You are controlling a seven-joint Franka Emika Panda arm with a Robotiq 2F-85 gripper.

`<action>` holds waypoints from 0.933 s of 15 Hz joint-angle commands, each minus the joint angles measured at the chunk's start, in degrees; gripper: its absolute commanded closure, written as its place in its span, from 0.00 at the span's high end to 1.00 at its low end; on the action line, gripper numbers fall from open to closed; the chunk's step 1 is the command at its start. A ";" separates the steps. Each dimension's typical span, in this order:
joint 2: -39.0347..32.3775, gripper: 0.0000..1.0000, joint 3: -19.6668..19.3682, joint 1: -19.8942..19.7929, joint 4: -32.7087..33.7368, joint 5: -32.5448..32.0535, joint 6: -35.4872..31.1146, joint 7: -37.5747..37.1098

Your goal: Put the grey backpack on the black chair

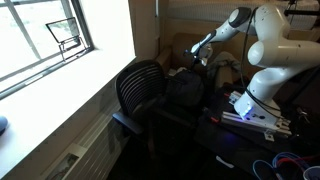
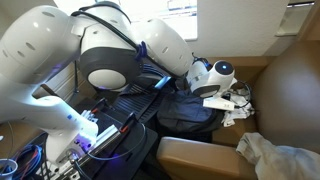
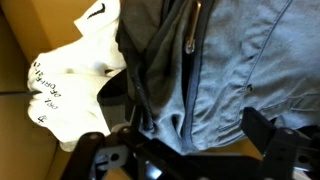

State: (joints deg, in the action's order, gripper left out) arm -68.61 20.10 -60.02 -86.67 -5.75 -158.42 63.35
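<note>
My tool (image 3: 180, 150) gapes fully open, holding nothing, over the grey backpack (image 3: 230, 70); I should pinch a thick fold, avoiding the white cloth (image 3: 75, 70).

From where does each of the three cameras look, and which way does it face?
An exterior view: by the window, faces across the black chair to the grey backpack; arm at right.
An exterior view: close behind the arm, faces past it to the gripper over the grey backpack.
Wrist view: looks down on the grey backpack; open gripper's fingers at the bottom.
Shared: all show the grey backpack.
</note>
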 commanded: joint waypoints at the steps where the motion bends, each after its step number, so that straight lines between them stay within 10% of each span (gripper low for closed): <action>1: 0.07 1.00 -1.29 1.21 0.43 2.24 0.00 1.32; 3: 0.07 1.00 -1.61 1.38 0.44 2.24 -0.01 1.28; 7: 1.76 1.00 -15.66 12.58 0.20 0.61 -7.41 -13.81; 8: 0.60 1.00 -10.13 7.64 0.71 0.61 -5.50 -8.54; 14: -0.72 1.00 -12.70 10.89 2.43 -0.04 -5.91 -12.18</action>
State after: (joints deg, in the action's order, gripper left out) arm -67.98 5.73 -47.89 -85.64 -5.37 -165.17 49.82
